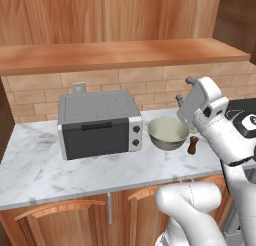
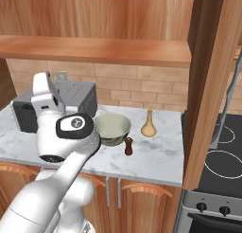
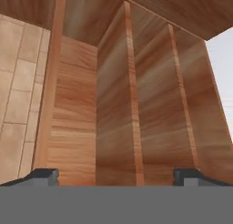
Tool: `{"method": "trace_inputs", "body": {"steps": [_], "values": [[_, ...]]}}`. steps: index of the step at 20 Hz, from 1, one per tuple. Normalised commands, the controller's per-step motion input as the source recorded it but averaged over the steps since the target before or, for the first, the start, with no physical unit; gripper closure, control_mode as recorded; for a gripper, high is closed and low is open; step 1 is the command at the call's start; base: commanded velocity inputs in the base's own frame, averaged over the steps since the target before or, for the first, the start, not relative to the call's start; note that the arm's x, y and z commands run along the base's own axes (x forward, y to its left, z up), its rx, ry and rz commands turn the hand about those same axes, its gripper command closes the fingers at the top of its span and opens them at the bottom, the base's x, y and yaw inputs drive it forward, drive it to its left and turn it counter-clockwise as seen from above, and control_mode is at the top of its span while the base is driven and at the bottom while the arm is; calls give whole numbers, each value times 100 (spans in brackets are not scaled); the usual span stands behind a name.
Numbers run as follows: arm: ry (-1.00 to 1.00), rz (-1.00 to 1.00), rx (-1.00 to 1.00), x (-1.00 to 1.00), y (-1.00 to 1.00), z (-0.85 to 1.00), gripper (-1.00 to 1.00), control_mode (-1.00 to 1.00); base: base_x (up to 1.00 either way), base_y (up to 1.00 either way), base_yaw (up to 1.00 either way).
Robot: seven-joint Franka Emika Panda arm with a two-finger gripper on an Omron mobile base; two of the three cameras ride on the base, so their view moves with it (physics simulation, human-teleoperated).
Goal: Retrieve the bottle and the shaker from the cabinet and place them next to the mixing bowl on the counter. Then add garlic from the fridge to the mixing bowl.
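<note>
The claw [image 3: 116, 176] stands spread wide and holds nothing; in the hand view its two dark fingertips [image 3: 40, 176] sit far apart, aimed up into the wooden cabinet [image 3: 118, 104] with its upright partitions. The hand is raised above the bench [image 1: 100, 160] and tilted upward, which I judge to be a withdrawal or idle pose, not a reach.

Below the claw, the mixing bowl [image 2: 112, 128] rests on the marble. Just beside it, on the far side from the arm, stand the dark shaker [image 2: 128, 146] and the pale bottle [image 2: 149, 125] (both upright, apart from the bowl and from each other). Their position next to the bowl suggests the cabinet part of the task is done.

Beyond the bowl on the other side sits the toaster oven [image 1: 97, 122], well clear of the work. The garlic step appears outstanding: the bowl looks empty, and the open claw suits a fresh pick-up.
</note>
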Motion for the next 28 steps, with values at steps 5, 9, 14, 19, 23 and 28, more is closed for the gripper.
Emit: {"method": "trace_inputs", "body": {"steps": [5, 9, 14, 19, 23, 28], "values": [[0, 0, 0, 0, 0, 0, -100, 100, -65, -36, 1], [0, 0, 0, 0, 0, 0, -100, 100, -63, -26, 2], [0, 0, 0, 0, 0, 0, -100, 100, -49, -28, 0], [0, 0, 0, 0, 0, 0, -100, 100, -37, -9, -10], [0, 0, 0, 0, 0, 0, -100, 100, -37, -3, -20], [0, 0, 0, 0, 0, 0, -100, 100, -36, -2, -31]]}}
